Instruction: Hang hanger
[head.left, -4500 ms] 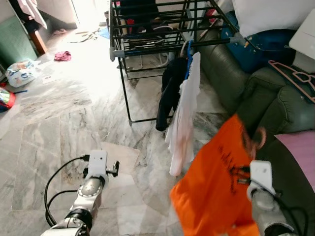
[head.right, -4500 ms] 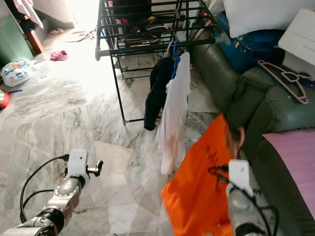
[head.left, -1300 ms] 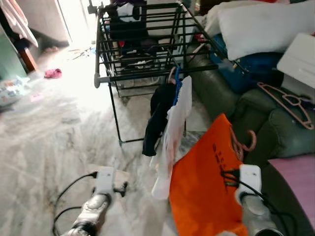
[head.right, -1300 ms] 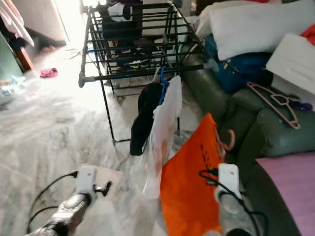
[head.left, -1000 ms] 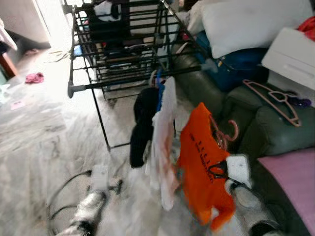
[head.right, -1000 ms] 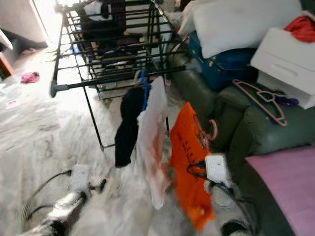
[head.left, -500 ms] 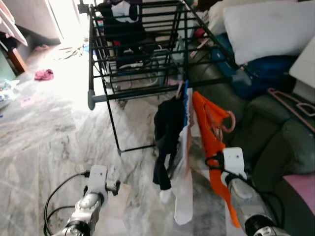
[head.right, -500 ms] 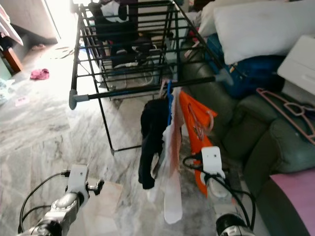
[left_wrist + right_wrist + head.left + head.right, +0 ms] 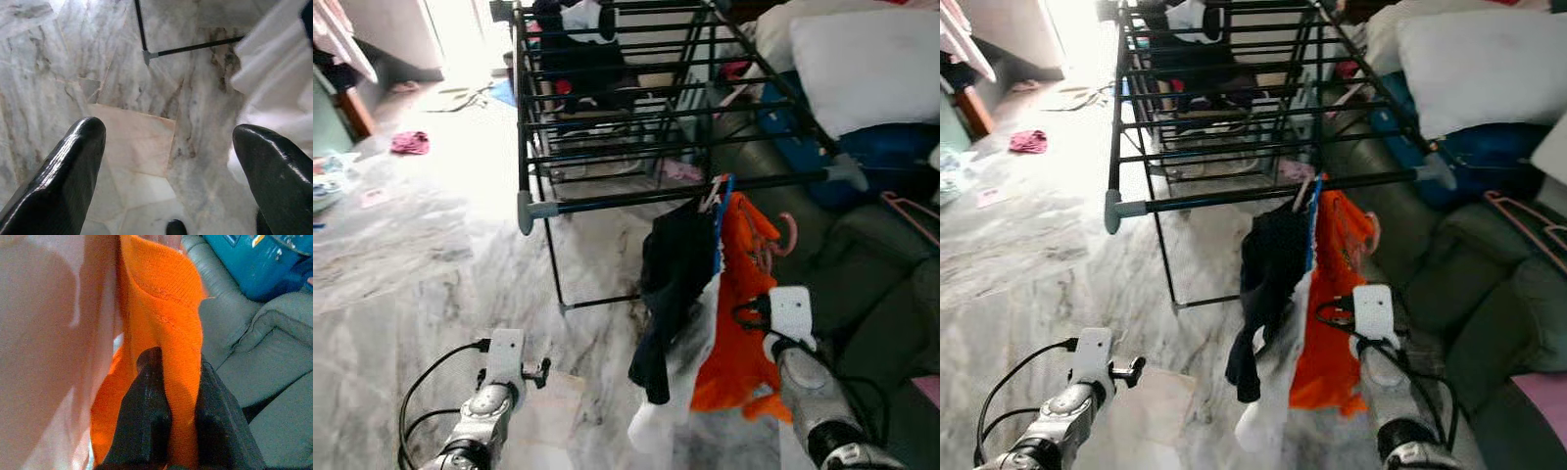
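Observation:
An orange shirt (image 9: 736, 294) hangs on a pink hanger whose hook (image 9: 787, 233) shows just under the front bar (image 9: 607, 203) of the black drying rack. My right gripper (image 9: 171, 382) is shut on the orange fabric, which sits pinched between its black fingers (image 9: 146, 406). The shirt presses against a white garment (image 9: 690, 352) and a black garment (image 9: 674, 274) that hang from a blue hanger (image 9: 722, 196) and a pale one on the same bar. My left gripper (image 9: 168, 142) hangs low over the marble floor, open, with nothing between its fingers.
A dark green sofa (image 9: 871, 284) stands to the right with a white pillow (image 9: 871, 59), a blue bag (image 9: 891, 157) and another pink hanger (image 9: 1528, 220). The rack holds more clothes on its far rails. A pink cloth (image 9: 409, 143) lies on the floor far left.
The right gripper has carried the orange shirt forward to the rack's front bar, where it now rests against the white garment. The camera view shifted. The left arm stayed low.

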